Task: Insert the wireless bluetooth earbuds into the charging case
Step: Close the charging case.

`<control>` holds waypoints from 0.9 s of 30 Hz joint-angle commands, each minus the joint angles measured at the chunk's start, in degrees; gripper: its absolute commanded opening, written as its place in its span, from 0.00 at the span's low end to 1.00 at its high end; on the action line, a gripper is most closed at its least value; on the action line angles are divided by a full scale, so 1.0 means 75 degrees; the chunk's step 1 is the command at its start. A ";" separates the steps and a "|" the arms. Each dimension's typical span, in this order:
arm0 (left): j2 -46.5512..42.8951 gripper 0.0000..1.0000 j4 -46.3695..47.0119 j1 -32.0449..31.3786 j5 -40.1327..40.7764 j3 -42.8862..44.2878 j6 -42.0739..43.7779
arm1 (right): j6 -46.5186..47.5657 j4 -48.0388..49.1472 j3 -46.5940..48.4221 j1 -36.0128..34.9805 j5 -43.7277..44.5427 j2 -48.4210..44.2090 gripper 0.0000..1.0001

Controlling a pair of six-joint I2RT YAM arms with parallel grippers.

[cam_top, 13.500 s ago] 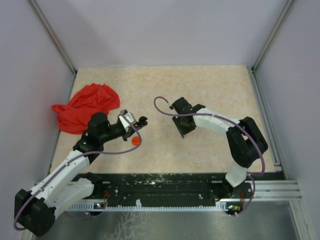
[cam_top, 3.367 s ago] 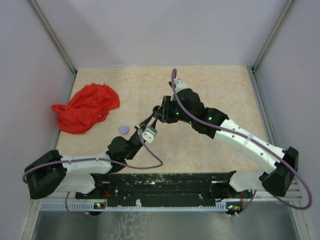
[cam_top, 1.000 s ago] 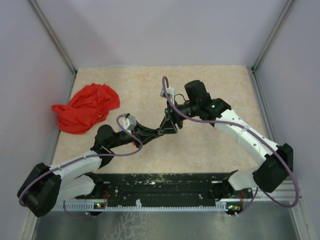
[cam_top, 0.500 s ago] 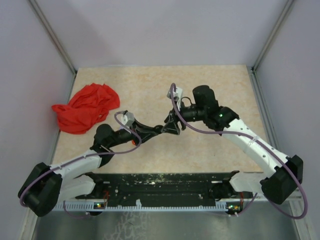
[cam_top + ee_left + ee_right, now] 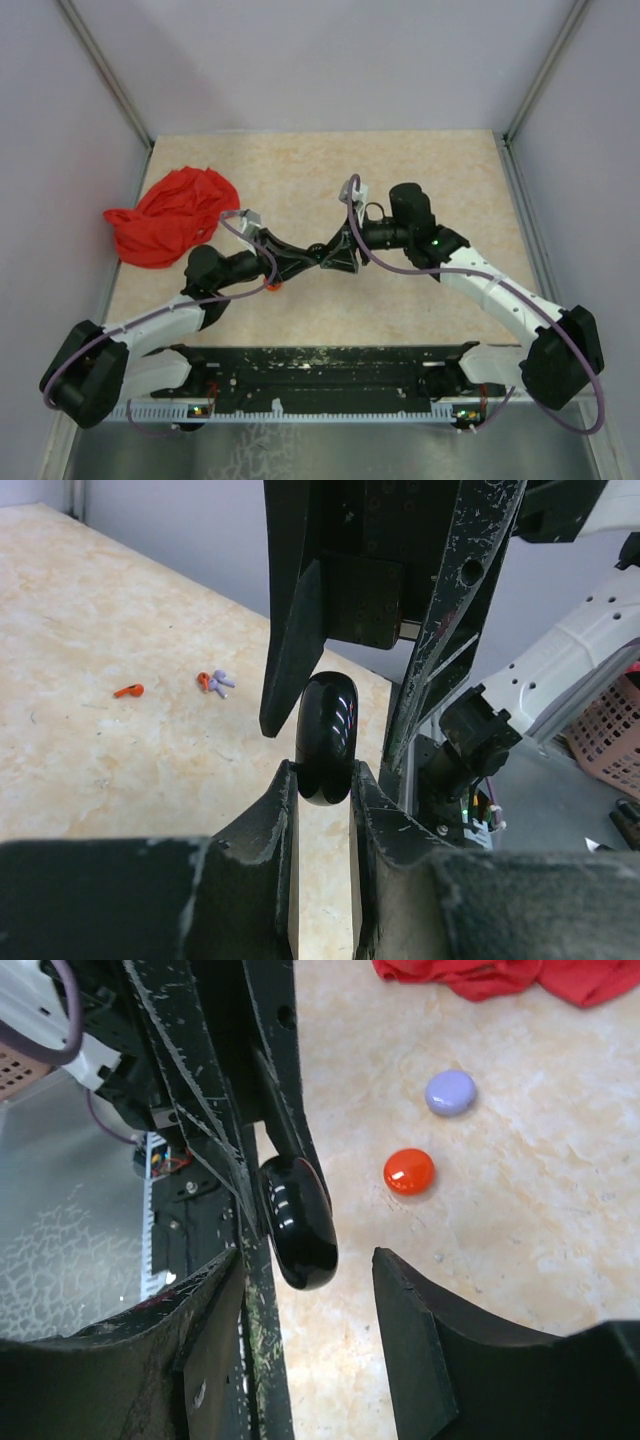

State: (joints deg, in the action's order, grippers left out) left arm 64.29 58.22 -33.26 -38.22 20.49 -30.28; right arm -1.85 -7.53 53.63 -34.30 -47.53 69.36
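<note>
The left gripper is clamped narrow on the lower end of the black charging case, held above the table near its middle. The right gripper stands wide, one finger on either side of the case's free end, not pinching it.

The case looks hard, glossy and rounded. It is probably light but slippery, so the flat faces suit a grip better than the curved rim.

The earbuds are well apart from it on the tabletop: an orange earbud alone, and an orange and lavender pair touching, seemingly towards the right side. Tiny and smooth, they would likely roll or squirt from a pinch - best taken across the stem.
</note>
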 commanded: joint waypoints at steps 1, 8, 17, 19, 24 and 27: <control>0.0115 0.00 0.0481 0.0039 -0.0375 0.0338 -0.0464 | -0.0382 0.1367 -0.0122 0.0050 -0.0890 -0.0345 0.53; 0.0165 0.00 0.0401 0.0040 -0.0575 0.0494 -0.0563 | -0.0396 0.1554 -0.0188 0.0050 -0.1179 -0.0368 0.45; -0.0013 0.04 -0.0362 0.0050 -0.0656 0.0644 -0.0194 | -0.0459 0.1716 -0.0251 0.0060 -0.1427 -0.0293 0.14; -0.0128 0.10 -0.0839 0.0060 -0.0491 0.0676 0.0042 | -0.0458 0.1671 -0.0249 0.0061 -0.1409 -0.0292 0.07; -0.0649 0.40 -0.2759 0.0126 0.0515 0.0931 0.1076 | -0.0484 0.1277 -0.0237 0.0077 -0.1049 -0.0342 0.02; -0.1021 0.53 -0.4317 0.0133 0.1455 0.1140 0.1862 | -0.0537 0.0829 -0.0251 0.0086 -0.0676 -0.0328 0.03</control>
State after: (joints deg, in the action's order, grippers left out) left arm 59.75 42.39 -33.15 -38.70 26.11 -25.52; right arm -5.19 1.15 51.40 -33.69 -53.63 68.53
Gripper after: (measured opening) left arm 0.500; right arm 0.239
